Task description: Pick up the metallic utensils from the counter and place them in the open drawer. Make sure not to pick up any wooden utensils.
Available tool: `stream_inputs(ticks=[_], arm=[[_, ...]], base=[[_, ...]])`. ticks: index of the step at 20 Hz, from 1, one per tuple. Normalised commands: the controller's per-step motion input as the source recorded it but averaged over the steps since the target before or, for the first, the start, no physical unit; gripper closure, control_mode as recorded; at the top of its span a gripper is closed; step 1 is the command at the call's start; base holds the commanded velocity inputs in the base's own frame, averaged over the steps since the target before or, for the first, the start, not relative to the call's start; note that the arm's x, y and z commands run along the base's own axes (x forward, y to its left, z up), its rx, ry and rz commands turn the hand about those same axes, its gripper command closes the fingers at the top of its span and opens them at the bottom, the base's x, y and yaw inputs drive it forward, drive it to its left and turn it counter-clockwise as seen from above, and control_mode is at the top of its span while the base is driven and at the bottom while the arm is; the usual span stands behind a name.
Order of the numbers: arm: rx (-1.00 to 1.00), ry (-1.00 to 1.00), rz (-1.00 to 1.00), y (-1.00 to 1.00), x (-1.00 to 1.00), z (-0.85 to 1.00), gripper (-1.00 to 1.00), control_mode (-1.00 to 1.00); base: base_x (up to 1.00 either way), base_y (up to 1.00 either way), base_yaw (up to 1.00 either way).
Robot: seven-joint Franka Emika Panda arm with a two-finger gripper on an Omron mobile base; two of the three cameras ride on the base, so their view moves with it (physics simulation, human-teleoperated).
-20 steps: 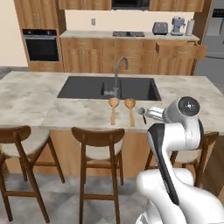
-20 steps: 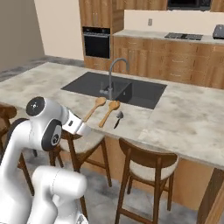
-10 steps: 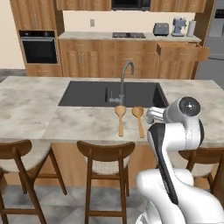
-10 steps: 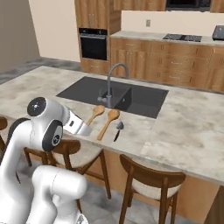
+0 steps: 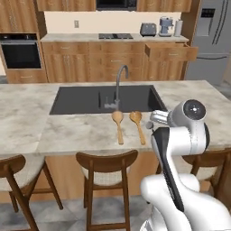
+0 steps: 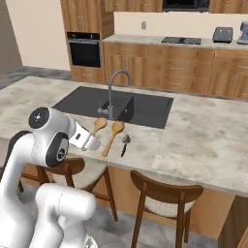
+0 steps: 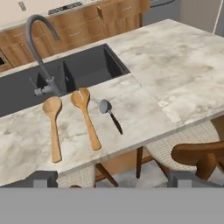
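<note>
One metallic utensil, slim with a grey rounded head and a black handle, lies on the beige marble counter near its front edge. It is just right of two tan wooden utensils, which are spoons lying side by side below the tap. The same dark piece shows in the right base view, next to the spoons. My gripper hangs in front of the counter edge, above the stools and short of the utensils. It is open and holds nothing. The open drawer juts out of the far cabinet row.
A dark sink with a grey tap sits behind the spoons. Wooden bar stools stand along the island's near side, one right below my hand. A toaster and stovetop sit on the far counter, beside a fridge.
The whole picture has shifted as the base drove: island and utensils now sit closer and more central. The utensils lie as before. The gripper stays open.
</note>
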Motion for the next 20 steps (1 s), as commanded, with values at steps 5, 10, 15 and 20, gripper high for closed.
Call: stream_inputs(ticks=[5,10,15,20], arm=[[0.0,0.0,0.0,0.0,0.0,0.0,-1.0,1.0],[0.0,0.0,0.0,0.0,0.0,0.0,-1.0,1.0],[0.0,0.07,0.0,0.0,0.6,0.0,-1.0,-1.0],[0.0,0.19,0.08,-0.03,0.83,-0.25,-1.0,-1.0]], base=[[0.56,0.0,-0.19],[0.47,0.0,-0.17],[0.28,0.03,-0.04],[0.0,0.0,0.0]])
